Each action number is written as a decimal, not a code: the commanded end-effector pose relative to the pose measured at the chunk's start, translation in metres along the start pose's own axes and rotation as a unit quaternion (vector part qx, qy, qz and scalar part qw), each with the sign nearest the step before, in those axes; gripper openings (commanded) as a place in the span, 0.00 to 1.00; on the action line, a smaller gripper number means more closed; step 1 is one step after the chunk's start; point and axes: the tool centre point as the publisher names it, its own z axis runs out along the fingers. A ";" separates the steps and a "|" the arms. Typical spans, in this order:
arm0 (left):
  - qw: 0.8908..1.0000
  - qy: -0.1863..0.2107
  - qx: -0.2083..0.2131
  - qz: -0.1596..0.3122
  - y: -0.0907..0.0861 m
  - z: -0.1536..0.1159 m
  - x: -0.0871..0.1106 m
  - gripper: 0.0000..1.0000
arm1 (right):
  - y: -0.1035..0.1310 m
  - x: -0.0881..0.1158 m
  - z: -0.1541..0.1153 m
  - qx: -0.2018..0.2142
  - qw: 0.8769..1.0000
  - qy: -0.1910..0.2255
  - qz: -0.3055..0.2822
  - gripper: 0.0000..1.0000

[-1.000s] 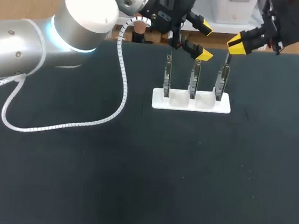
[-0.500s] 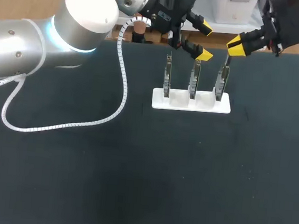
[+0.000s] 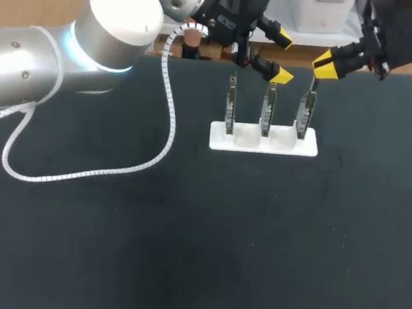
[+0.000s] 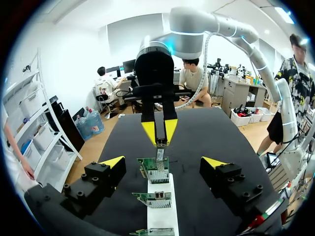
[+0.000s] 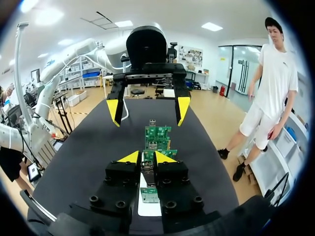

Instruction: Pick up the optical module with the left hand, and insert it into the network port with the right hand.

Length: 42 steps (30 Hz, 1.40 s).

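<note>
Nearest the robot, the matte black table (image 3: 182, 254) carries a loop of white spiral cable (image 3: 170, 122) that trails from the left arm. Further out stands a flat white plastic holder (image 3: 262, 144) with three green circuit boards upright in its slots: a left board (image 3: 230, 106), a middle board (image 3: 269, 106) and a right board (image 3: 307, 112).

Above and beyond them hang the two claws. The left gripper (image 3: 283, 57) hovers over the middle board, its yellow-tipped fingers spread wide with nothing between them. The right gripper (image 3: 324, 64) has its tips pressed together on the slim silvery optical module (image 3: 314, 82). The module hangs straight down over the right board, with its lower end at the board's top edge (I cannot tell whether the two touch).

Over the last second the right gripper has crept down by a hair, taking the module with it. The left gripper, the holder and the boards have not stirred.

Since the module sits in the right claw and the left is empty, the pick-up and hand-over look finished, and the work now appears to be at the insertion. So small a shift reads as lining up rather than pushing home. The network port is too small to make out, so the alignment cannot be judged from here.
</note>
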 end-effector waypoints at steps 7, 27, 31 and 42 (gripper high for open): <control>1.000 0.004 0.003 -0.001 0.003 0.001 -0.001 1.00 | 0.004 0.005 -0.002 0.004 1.000 -0.006 -0.001 0.00; 1.000 0.004 0.003 -0.001 0.003 0.001 -0.001 1.00 | -0.005 -0.002 -0.003 -0.005 1.000 0.006 -0.013 0.00; 1.000 0.004 0.003 -0.001 0.003 0.001 -0.001 1.00 | -0.004 0.001 -0.002 -0.005 1.000 0.006 -0.009 0.00; 1.000 0.004 0.003 -0.001 0.003 0.001 -0.001 1.00 | -0.002 0.006 0.002 -0.005 1.000 0.002 0.001 0.00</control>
